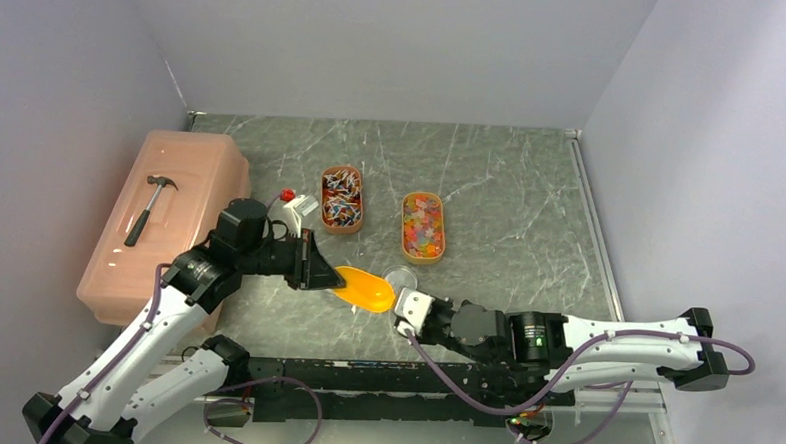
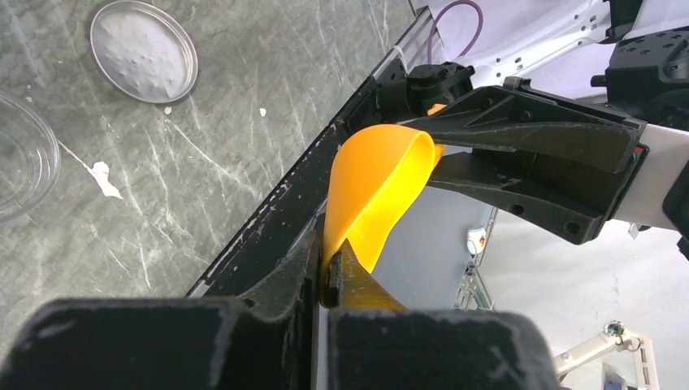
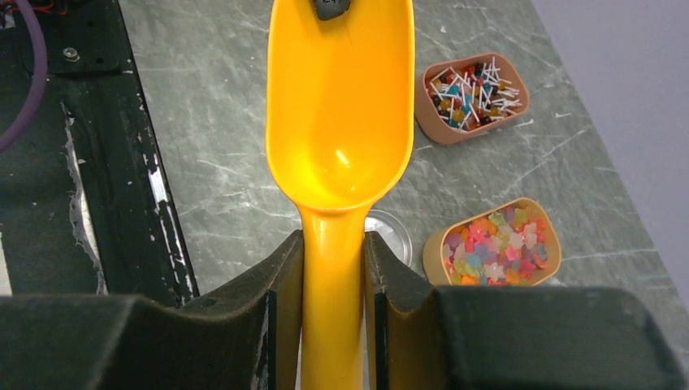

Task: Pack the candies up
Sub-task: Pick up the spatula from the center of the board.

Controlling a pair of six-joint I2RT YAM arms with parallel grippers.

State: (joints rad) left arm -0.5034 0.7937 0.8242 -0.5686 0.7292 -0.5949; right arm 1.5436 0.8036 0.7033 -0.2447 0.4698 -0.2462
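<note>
Candies (image 1: pixel 424 226) up ahead in 2 oval trays mid-table: glossy gummies in the right tray (image 1: pixel 422 258) at 1 o'clock from the scoop (image 1: pixel 364 287), wrapped candies (image 1: pixel 341 198) in the left tray (image 1: pixel 341 230) at about 12. There is open marble on every side of them, and the walls stand well apart.

My right claw (image 3: pixel 333 252) is pinching the scoop's handle, 1 finger on each flank. My left claw (image 2: pixel 329 276) is clamped on the thin front lip. The smooth yellow-orange plastic bowl hangs near the table's near edge, over the marble.

A clear round dish (image 1: pixel 401 276) sits just beside the scoop at 1 o'clock. The table (image 1: pixel 511 187) is grey-green with white veins, hard and flat. At 9 o'clock a translucent pink box (image 1: pixel 186 173) hugs the left wall, with a hammer (image 1: pixel 149 209) on its lid.
</note>
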